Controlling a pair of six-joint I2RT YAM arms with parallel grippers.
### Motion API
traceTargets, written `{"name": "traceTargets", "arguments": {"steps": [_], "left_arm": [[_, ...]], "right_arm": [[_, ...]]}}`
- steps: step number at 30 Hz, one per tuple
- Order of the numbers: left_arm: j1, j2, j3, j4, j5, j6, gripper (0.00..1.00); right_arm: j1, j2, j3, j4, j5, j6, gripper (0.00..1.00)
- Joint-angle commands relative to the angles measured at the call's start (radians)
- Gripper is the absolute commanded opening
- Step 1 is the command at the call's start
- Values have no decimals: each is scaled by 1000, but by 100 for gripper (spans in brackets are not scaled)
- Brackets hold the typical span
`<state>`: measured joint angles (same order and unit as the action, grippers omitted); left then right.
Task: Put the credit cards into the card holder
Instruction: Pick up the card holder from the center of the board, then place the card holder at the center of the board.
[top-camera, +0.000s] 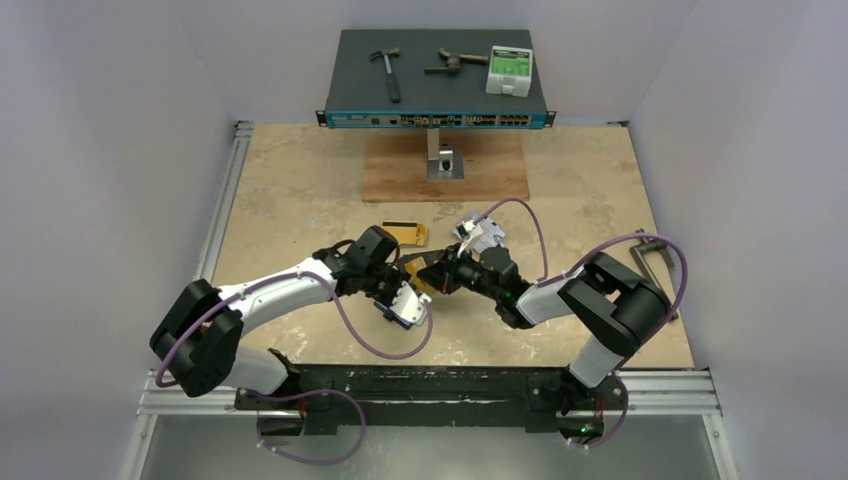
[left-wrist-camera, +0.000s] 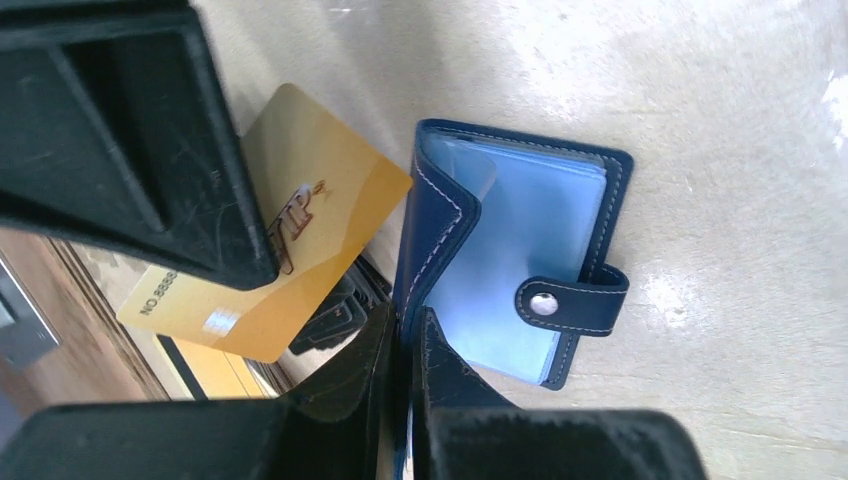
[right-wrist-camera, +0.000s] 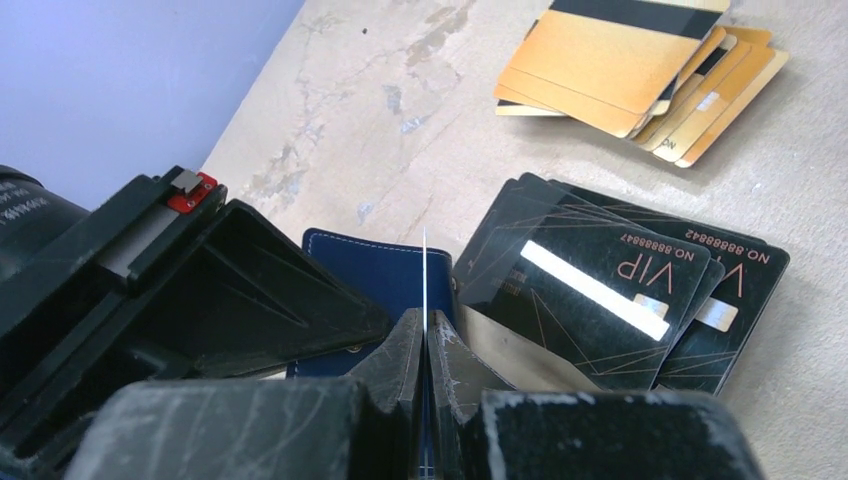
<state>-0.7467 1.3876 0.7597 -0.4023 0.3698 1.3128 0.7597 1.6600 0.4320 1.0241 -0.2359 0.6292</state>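
The navy card holder (left-wrist-camera: 435, 215) lies open on the table, its pale blue sleeves (left-wrist-camera: 520, 240) and snap tab (left-wrist-camera: 570, 300) showing. My left gripper (left-wrist-camera: 405, 322) is shut on the holder's raised cover flap. My right gripper (right-wrist-camera: 424, 325) is shut on a gold credit card (left-wrist-camera: 320, 210), seen edge-on (right-wrist-camera: 424, 265) in the right wrist view and held just behind the holder (right-wrist-camera: 365, 265). One right finger (left-wrist-camera: 150, 170) overlaps that card. Both grippers meet at mid-table (top-camera: 425, 280). A fan of black cards (right-wrist-camera: 620, 290) and a pile of gold cards (right-wrist-camera: 640, 80) lie beyond.
At the back a network switch (top-camera: 437, 118) on a stand carries a hammer (top-camera: 387, 72), another tool (top-camera: 452, 65) and a white box (top-camera: 509, 70). A wooden board (top-camera: 445, 168) lies under it. A metal clamp (top-camera: 655, 255) sits at the right edge.
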Motion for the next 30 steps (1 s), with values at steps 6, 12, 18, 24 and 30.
{"name": "traceTargets", "arguments": {"steps": [6,12,18,24,30], "left_arm": [[19,-65,226,-264,62,-600,0],[93,-96,238,-327,225,-981,0],[241,-87,384,-321,348,-1285,0],[362,-31,618,-252,493,-1646,0],[387,-49,839,-167,601,-1763,1]], "right_arm": [[-48,-283,-16,-126,36,-46,0],[-114,-550,-24,-321,108,-69,0],[-122,-779,-31,-272,138,-1,0],[-83,-729,43,-85,-24,184,0],[29,-682,155,-163,-1,117,0]]}}
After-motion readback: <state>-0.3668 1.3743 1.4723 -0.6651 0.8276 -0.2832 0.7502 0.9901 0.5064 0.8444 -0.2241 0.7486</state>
